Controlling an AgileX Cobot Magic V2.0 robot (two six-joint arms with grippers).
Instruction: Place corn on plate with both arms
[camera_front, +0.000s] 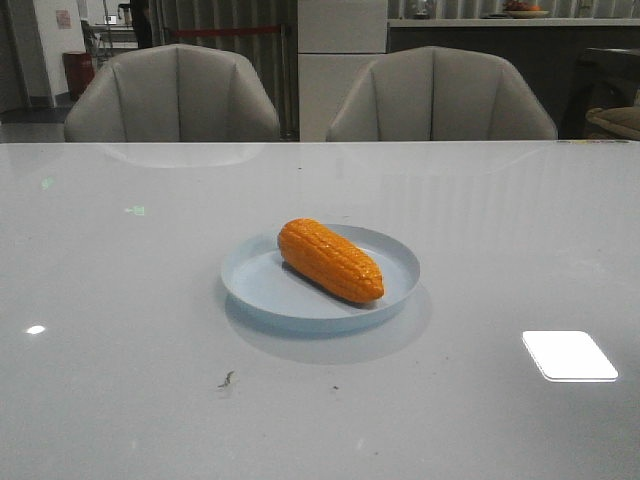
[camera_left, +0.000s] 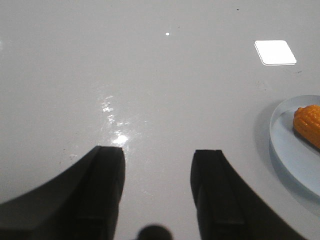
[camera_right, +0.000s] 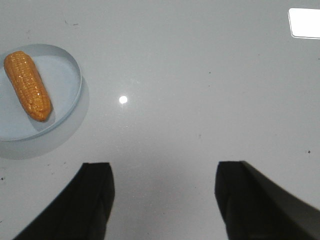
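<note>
Centrally, the corn (camera_front: 331, 261) lay diagonally inside the plate (camera_front: 260, 288) on the white table (camera_front: 120, 300). Neither arm appeared in the front view. Left gripper (camera_left: 157, 162) and right gripper (camera_right: 162, 175) hung over bare tabletop, jaws spread and empty, each well apart from the plate.

The orange-yellow corn (camera_front: 331, 260), a cob with bumpy kernel rows and tapered ends, lies on its side diagonally inside the round, shallow, pale blue plate (camera_front: 395, 255), its length fully within the low raised rim, with the plate resting flat on the table (camera_front: 120, 300).
</note>
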